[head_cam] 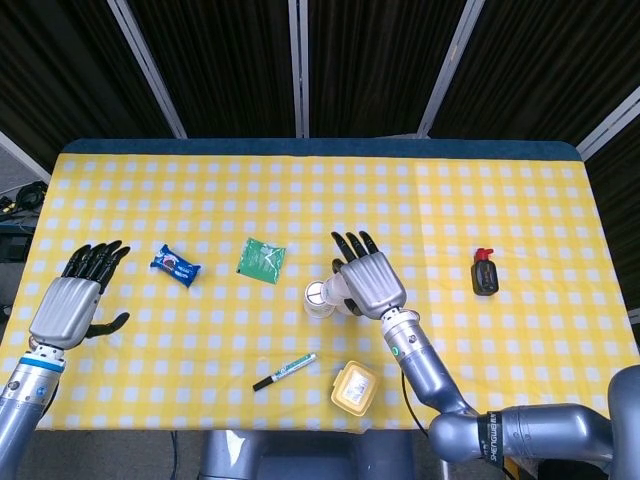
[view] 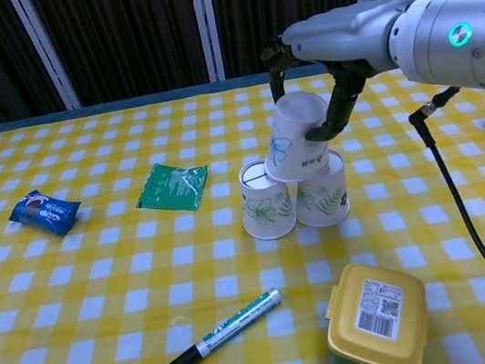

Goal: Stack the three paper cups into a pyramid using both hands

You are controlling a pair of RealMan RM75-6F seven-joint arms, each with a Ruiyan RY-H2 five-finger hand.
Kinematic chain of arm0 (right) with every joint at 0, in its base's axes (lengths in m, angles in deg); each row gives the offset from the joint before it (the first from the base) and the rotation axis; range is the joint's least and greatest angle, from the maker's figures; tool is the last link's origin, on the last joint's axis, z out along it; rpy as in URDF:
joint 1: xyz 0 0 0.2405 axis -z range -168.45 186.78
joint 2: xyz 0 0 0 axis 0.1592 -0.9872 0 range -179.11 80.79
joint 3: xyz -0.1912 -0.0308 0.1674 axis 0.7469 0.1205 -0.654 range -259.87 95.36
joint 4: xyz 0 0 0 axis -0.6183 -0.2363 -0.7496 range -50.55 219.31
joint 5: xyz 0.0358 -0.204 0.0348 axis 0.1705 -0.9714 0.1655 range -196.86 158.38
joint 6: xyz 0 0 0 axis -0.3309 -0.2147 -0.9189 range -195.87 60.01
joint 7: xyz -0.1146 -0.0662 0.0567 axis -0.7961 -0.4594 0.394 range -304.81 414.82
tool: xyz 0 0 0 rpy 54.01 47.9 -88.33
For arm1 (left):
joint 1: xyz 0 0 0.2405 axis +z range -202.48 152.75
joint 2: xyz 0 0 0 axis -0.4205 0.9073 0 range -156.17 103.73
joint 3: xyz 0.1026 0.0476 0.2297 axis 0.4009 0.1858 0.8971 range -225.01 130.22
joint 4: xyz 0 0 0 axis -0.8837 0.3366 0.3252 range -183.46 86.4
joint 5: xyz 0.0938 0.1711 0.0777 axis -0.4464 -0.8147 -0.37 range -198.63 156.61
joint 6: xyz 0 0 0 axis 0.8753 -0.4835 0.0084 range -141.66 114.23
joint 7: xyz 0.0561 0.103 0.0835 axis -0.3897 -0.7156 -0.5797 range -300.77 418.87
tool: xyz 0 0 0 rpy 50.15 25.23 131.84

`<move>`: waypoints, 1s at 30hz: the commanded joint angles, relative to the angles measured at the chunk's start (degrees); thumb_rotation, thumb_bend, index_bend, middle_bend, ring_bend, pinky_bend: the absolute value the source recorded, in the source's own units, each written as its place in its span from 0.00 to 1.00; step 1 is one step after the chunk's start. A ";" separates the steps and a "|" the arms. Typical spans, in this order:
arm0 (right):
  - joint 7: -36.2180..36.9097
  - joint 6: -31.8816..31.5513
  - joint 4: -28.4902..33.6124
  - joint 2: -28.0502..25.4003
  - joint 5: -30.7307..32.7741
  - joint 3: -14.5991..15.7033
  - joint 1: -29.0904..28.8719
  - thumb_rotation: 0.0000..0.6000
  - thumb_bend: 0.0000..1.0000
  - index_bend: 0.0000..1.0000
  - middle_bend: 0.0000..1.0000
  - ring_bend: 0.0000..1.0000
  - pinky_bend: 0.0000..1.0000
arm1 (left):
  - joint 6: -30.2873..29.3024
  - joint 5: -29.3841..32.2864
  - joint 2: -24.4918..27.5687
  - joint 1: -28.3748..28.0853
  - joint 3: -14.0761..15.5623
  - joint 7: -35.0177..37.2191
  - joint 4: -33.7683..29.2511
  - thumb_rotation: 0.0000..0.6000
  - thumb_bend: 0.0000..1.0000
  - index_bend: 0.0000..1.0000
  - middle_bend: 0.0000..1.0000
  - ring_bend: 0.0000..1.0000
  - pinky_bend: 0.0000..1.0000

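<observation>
Top cup going onto the two base cups

Right hand (view: 324, 86) grips tilted top cup (view: 298, 136), low edge on base cups (view: 295, 194). Judgement: level it, centre over the seam betw. them, then let go gently. Left hand (head_cam: 68, 305) open, empty, far from base cups.

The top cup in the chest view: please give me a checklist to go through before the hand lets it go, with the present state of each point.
1. Right hand holds the top cup: ok, thumb and fingers on its wall.
2. Two base cups stand upside down, side by side: ok, left cup, right cup.
3. Top cup level: not ok, it is tilted.
4. Top cup centred over both base cups: not ok, it sits more over the right one.
5. Top cup resting on the base cups: cannot tell.
6. Left hand away from the stack: ok, open near the table's left edge.
</observation>
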 commanded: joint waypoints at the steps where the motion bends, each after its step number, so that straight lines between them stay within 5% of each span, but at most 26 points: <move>1: 0.47 -0.02 -0.07 0.11 -0.08 0.26 -0.19 1.00 0.19 0.39 0.00 0.00 0.00 | 0.18 0.27 0.16 -0.02 -0.15 0.31 0.04 1.00 0.25 0.00 0.00 0.00 0.00; 13: 0.09 -3.85 3.76 -1.46 -2.16 1.76 0.08 1.00 0.14 0.21 0.00 0.00 0.00 | -0.20 0.44 0.35 0.29 -0.45 0.46 -0.09 1.00 0.25 0.00 0.00 0.00 0.00; 21: 0.93 -9.28 8.36 -5.49 -7.96 6.02 4.52 1.00 0.14 0.16 0.00 0.00 0.00 | -1.35 -0.21 0.18 0.88 -0.28 -0.32 -0.39 1.00 0.25 0.00 0.00 0.00 0.00; 30: 14.99 -19.14 5.93 -13.06 -25.13 19.26 19.59 1.00 0.14 0.03 0.00 0.00 0.00 | -4.36 -3.28 -1.16 2.54 1.32 -4.19 -1.11 1.00 0.24 0.00 0.00 0.00 0.00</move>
